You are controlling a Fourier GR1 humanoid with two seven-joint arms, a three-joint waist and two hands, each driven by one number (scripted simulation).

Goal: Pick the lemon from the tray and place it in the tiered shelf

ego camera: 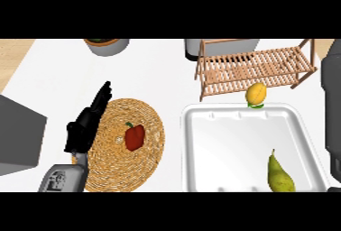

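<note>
Lemon (256, 94) first: yellow, upright, right at the far rim of the white tray (193, 149), just in front of the wooden tiered shelf (253, 67) and not on its slats.

Over to the left robot hand (85, 126): black, open, fingers straight and pointing away, above the left edge of the round woven mat (143, 162), holding nothing. Grey forearm (63, 178) below it at the lower edge.

On the mat, just right of that hand, a red pepper (135, 136). Right of the mat, the tray, with a green pear (279, 173) in its near right corner, well apart from the lemon.

At the far right edge, only a grey arm (331, 99); no right robot hand in sight.

Further out on the surface: a grey pot (106, 45) at the back left, a grey box (16, 135) at the left edge.
</note>
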